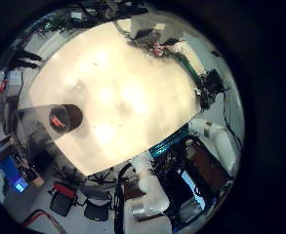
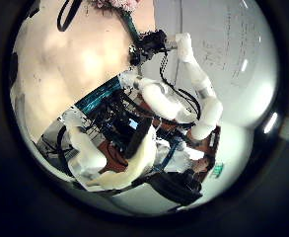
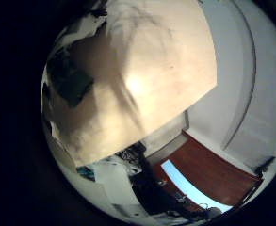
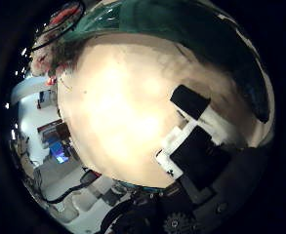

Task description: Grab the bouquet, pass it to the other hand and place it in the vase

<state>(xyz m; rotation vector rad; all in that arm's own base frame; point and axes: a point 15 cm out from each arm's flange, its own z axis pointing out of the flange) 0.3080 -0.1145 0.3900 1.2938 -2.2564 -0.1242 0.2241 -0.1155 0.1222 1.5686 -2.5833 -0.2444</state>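
Note:
The bouquet (image 1: 155,42) lies on the table (image 1: 113,97) near its far edge. It also shows at the rim of the left thumb side palm view (image 2: 122,5) and in the right thumb side palm view (image 4: 58,41). The vase (image 1: 64,119) stands upright near the opposite edge, and the dark shape in the right little finger side palm view (image 3: 72,80) is the bouquet's wrapping. My right hand (image 2: 154,44) hangs at the table's edge, right at the bouquet's wrapped stems. Its fingers (image 4: 196,136) reach out relaxed beside the green wrapping and hold nothing.
The right arm (image 2: 188,84) bends up from beside the table. Chairs and other gear (image 1: 74,200) stand on the floor around the table. A wall and a door (image 3: 213,169) lie beyond it.

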